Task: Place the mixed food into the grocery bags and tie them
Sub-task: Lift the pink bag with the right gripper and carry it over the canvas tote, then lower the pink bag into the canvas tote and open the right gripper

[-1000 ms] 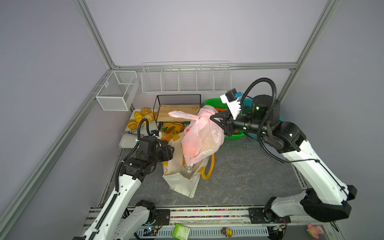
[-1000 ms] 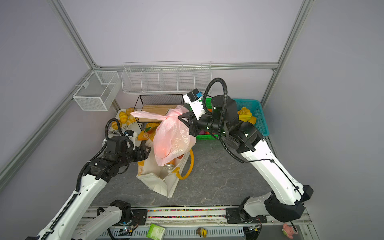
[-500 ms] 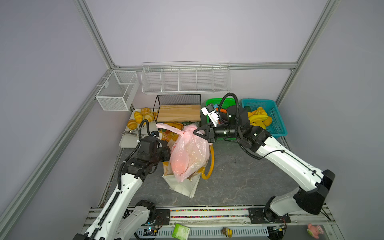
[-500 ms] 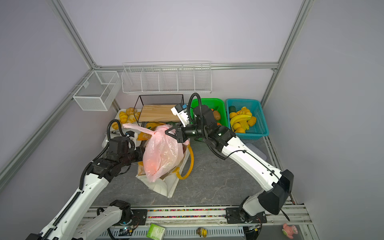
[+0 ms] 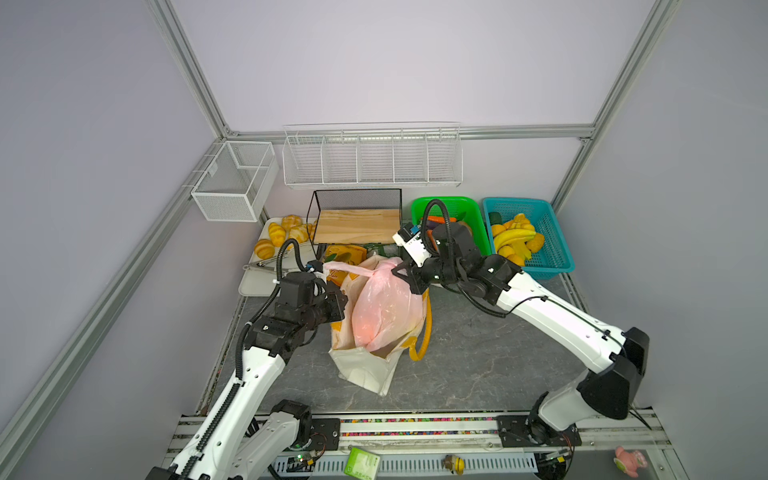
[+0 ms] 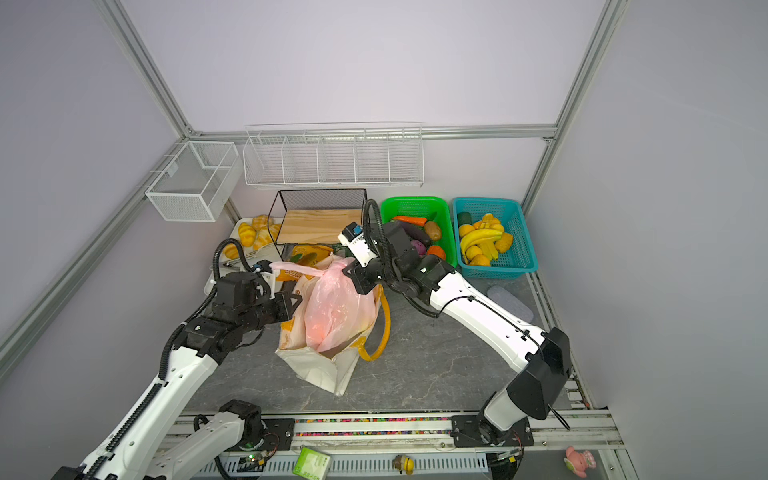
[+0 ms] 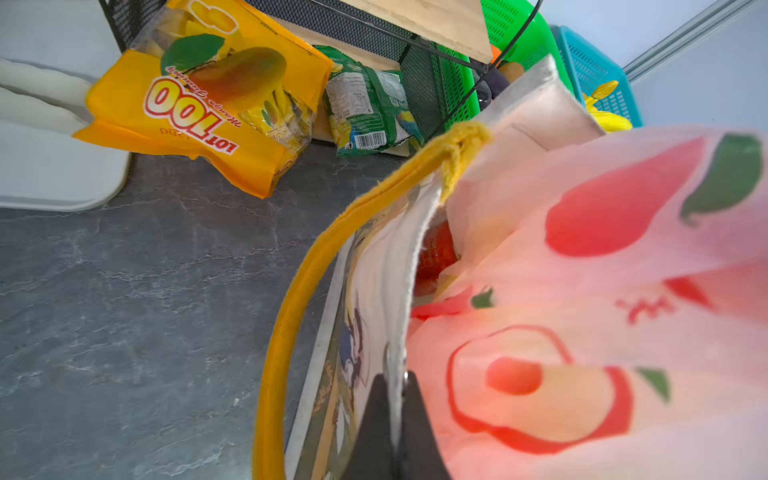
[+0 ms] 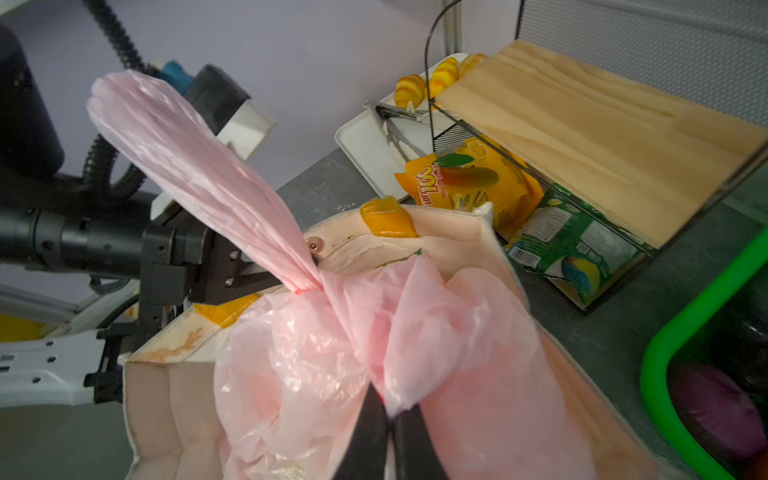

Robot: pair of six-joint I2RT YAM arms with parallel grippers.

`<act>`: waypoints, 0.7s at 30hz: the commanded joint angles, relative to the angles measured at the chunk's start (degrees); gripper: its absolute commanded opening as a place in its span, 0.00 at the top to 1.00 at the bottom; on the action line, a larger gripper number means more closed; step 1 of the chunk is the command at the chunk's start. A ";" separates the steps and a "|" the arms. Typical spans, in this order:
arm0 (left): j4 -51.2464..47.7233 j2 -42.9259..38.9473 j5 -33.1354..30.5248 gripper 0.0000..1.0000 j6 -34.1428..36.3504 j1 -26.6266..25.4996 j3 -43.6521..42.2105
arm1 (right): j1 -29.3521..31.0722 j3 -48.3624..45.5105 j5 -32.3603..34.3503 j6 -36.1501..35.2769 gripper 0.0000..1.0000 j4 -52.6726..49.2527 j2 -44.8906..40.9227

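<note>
Pink bag (image 5: pixel 386 309) has come down. Second ago it hung above canvas tote (image 5: pixel 363 372), now sunk into tote's mouth, only gathered top and one loose handle sticking out. Right gripper (image 5: pixel 402 275) dropped with it, swung leftward from over green basket (image 5: pixel 478 216), arm now stretched low. That basket and blue basket (image 5: pixel 548 232) plainer in sight. Left gripper (image 7: pixel 397 380) still pinched on tote's wall.
</note>
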 commanded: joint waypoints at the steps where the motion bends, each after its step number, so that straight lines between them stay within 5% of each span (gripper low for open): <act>1: 2.38 -0.08 2.18 1.00 -1.18 0.38 0.34 | 3.08 -1.41 0.93 -9.96 0.93 -4.10 3.41; 12: 3.03 0.12 1.29 1.00 -2.01 1.99 -0.23 | 5.06 0.47 0.37 -13.79 0.84 -8.32 13.74; 21: 2.18 0.01 -0.94 1.00 -1.23 2.27 -0.56 | 4.27 0.31 -0.05 -13.21 0.41 -10.42 3.14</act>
